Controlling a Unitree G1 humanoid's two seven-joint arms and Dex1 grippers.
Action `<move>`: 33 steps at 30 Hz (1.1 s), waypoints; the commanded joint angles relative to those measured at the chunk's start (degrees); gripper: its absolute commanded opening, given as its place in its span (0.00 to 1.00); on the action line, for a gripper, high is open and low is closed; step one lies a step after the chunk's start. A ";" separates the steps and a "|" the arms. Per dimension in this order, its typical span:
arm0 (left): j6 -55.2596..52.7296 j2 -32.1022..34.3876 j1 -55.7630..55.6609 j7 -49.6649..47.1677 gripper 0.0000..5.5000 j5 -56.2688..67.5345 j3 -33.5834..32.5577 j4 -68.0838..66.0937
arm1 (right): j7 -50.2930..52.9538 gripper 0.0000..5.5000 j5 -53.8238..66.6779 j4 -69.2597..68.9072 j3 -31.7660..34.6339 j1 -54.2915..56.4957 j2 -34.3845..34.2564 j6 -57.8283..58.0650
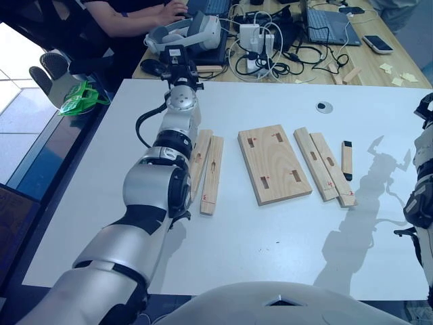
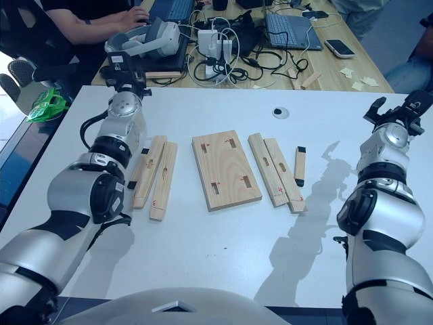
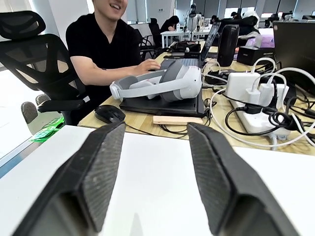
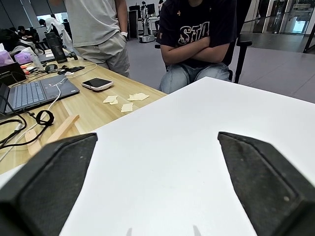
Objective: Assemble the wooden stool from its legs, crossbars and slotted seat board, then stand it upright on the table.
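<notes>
Our left jaws stand half open and right jaws wide apart, holding nothing, above the white tabletop [image 1: 284, 237], where the pale slotted wooden seat board [image 1: 274, 164] lies flat.

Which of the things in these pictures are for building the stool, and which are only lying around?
For the stool: slotted seat board; left pair of bars; right pair of bars; small black-tipped stick, probably.
Only lying around, on the far desk: headset; mouse; power strip with cables; laptop; phone.
</notes>
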State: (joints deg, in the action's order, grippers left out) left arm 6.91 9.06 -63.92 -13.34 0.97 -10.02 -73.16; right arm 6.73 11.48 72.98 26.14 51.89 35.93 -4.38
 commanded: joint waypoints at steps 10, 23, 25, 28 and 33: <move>0.69 1.35 -0.99 -3.59 0.65 -3.58 1.33 -1.21 | -2.02 0.82 0.34 -0.64 -0.16 0.00 -0.82 -1.70; 0.89 -1.30 6.07 5.33 0.35 2.41 -1.48 9.71 | -9.84 0.53 -0.80 -3.88 -3.68 0.48 -4.05 -3.15; -5.04 -0.83 10.34 8.18 0.29 3.12 -0.43 18.85 | -12.40 0.45 -0.96 -6.07 -5.10 -0.20 -5.04 -1.31; -22.67 0.76 20.92 10.83 0.21 4.03 1.53 41.84 | -14.98 0.36 0.65 -15.09 -6.04 -4.32 -6.91 4.25; -55.28 7.69 40.08 16.41 0.06 7.35 4.19 82.25 | -13.72 0.19 6.11 -50.55 -8.48 -20.40 -13.20 22.46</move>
State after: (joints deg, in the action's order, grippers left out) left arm -26.13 10.11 -35.42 -1.30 5.68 -8.61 -17.28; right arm -8.06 12.74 46.87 20.08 42.82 27.21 4.20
